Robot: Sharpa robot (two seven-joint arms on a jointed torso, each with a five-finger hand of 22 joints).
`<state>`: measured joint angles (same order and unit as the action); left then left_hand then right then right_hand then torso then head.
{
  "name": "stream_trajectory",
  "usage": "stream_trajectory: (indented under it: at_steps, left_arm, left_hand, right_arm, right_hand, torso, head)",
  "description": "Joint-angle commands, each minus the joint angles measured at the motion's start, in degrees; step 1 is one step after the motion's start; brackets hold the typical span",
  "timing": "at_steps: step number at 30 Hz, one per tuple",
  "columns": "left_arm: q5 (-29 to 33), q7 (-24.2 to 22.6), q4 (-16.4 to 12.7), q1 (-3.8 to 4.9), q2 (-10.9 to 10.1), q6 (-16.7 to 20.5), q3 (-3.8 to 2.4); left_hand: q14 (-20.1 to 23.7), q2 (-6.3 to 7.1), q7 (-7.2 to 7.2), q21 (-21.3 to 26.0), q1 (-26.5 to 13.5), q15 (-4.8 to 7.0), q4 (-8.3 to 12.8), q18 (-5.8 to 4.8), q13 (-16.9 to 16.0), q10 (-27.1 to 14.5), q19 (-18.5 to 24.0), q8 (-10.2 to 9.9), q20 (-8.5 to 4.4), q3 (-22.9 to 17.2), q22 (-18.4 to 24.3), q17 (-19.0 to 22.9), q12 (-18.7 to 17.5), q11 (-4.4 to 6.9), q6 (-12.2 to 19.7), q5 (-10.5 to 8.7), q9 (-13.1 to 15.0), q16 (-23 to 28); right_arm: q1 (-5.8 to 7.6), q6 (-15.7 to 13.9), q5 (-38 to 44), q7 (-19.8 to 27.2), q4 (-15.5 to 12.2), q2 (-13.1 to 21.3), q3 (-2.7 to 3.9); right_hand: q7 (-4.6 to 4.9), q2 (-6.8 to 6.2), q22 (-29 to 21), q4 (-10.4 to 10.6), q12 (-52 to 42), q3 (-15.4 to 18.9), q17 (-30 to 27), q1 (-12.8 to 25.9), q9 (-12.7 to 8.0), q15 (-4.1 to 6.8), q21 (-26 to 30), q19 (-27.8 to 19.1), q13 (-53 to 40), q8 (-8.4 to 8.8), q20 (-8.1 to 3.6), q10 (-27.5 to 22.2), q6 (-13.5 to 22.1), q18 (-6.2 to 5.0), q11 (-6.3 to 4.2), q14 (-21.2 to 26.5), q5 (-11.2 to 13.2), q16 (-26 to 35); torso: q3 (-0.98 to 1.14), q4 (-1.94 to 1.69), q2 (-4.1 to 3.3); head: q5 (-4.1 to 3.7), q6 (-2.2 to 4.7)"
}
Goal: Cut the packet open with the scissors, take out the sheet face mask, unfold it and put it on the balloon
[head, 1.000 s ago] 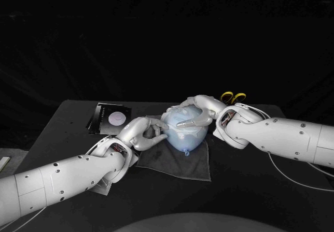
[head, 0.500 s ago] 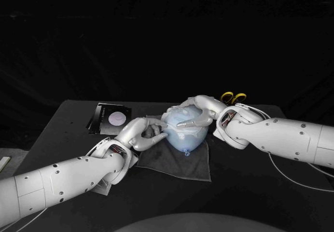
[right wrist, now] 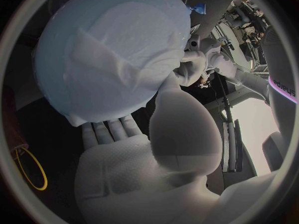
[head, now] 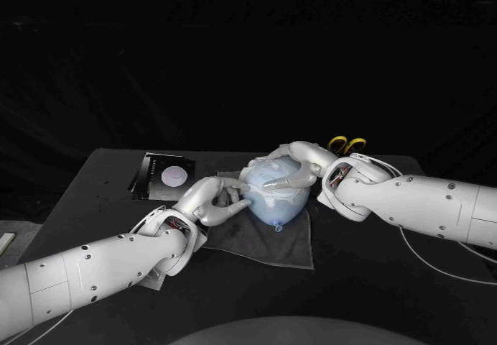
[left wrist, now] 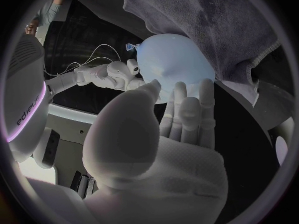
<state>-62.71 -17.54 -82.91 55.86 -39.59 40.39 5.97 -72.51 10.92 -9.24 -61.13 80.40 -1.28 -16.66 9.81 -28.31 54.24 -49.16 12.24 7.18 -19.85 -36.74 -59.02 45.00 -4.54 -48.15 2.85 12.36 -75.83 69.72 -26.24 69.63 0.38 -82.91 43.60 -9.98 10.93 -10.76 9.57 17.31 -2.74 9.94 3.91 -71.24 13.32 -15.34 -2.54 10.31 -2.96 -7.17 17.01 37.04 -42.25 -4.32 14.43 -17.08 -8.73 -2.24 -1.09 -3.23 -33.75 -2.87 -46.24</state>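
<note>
The pale blue balloon (head: 276, 200) lies on a grey cloth (head: 271, 248) at the middle of the black table (head: 398, 287), with the sheet face mask (right wrist: 115, 59) spread over its top. The right hand (head: 300, 171) wraps around the balloon and grips it. The left hand (head: 212, 201) holds nothing, its spread fingertips (left wrist: 181, 92) touching the balloon's side. The packet (head: 166, 175) lies behind the left hand, and the yellow-handled scissors (head: 347, 144) behind the right.
</note>
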Motion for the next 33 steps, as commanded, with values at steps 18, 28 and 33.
stream_trajectory:
  at_steps: [18, 28, 33]
  left_arm:
    - [-0.67, 0.97, -1.51, -0.35, -0.45, -0.32, -0.01]
    - [-0.55, 0.73, -2.28, -0.37, -0.70, -0.19, 0.01]
    - [-0.55, 1.05, -2.28, -0.40, -0.55, 0.22, 0.01]
  left_hand:
    - [2.47, -1.77, 0.04, 0.19, -2.13, -0.11, -0.05, 0.63, -1.51, -4.21, 0.75, -4.00, 0.58, 7.81, -0.45, 1.38, 3.16, -0.04, 8.26, -0.11, -2.03, -0.76]
    - [2.72, -2.11, -0.05, 0.32, -1.15, -0.15, -0.02, 0.65, -1.46, -4.36, 0.82, -3.97, 0.63, 8.65, -0.41, 1.74, 3.42, -0.10, 8.03, -0.11, -1.98, -0.62]
    - [2.94, -2.35, 0.15, 0.44, -0.59, -0.16, -0.09, 0.65, -1.35, -4.83, 0.87, -4.65, 0.68, 9.65, -0.37, 2.05, 3.49, -0.08, 9.96, -0.12, -2.46, -0.53]
  right_arm:
    - [-0.51, 2.54, 0.01, -1.13, 0.26, 0.11, -0.34]
    - [-0.61, 2.63, -0.03, -1.16, 0.35, 0.03, -0.34]
    - [-0.61, 2.64, -0.04, -1.18, 0.33, 0.04, -0.34]
  right_hand:
    - [1.82, 0.83, -0.06, -0.07, -0.26, -0.45, -0.11, -0.11, 0.01, 0.01, -0.25, -0.35, -0.09, -0.26, -0.12, 0.05, -0.27, -0.65, 0.51, 0.30, 0.43, 0.16]
    - [2.03, 0.92, -0.06, -0.08, -0.25, -0.53, -0.15, -0.12, -0.03, 0.02, -0.26, -0.34, -0.08, -0.26, -0.12, -0.05, -0.32, -0.65, 0.44, 0.37, 0.47, 0.18]
    - [2.03, 0.92, -0.06, -0.08, -0.25, -0.53, -0.15, -0.12, -0.03, 0.02, -0.26, -0.34, -0.08, -0.26, -0.12, -0.05, -0.32, -0.65, 0.44, 0.37, 0.47, 0.18]
  torso:
    - [0.00, -0.04, 0.00]
    - [-0.01, 0.02, -0.02]
    - [0.02, 0.00, -0.02]
  head:
    - [-0.20, 0.08]
    - [-0.29, 0.01]
    - [-0.34, 0.02]
